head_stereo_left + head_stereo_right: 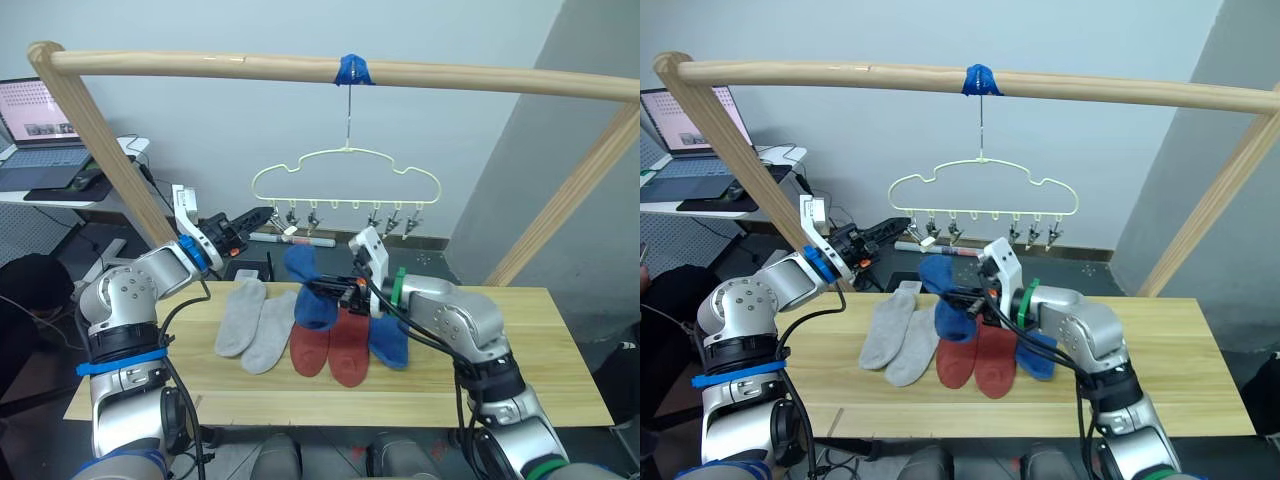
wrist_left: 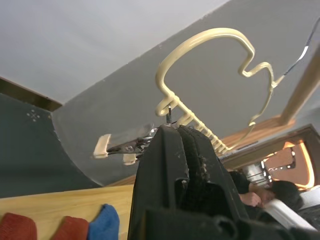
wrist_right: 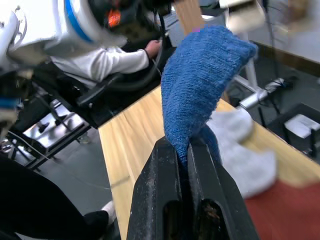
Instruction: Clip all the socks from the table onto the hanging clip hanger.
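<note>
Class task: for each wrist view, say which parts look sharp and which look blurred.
Left wrist view: the black pincer close up is soft, the cream hanger fairly crisp. Right wrist view: the blue sock in the pincer shows sharp knit; the grey sock and red sock behind are smeared.

Second blue sock [image 1: 391, 341] partly hidden behind the right arm near the desk's [image 1: 540, 380] middle, lifted blue sock's [image 3: 200, 85] lower end buried between the right fingers [image 3: 155, 200], hanger clips [image 1: 345, 221] too small to tell apart, laptop [image 1: 40, 130] cut by the edge.
</note>
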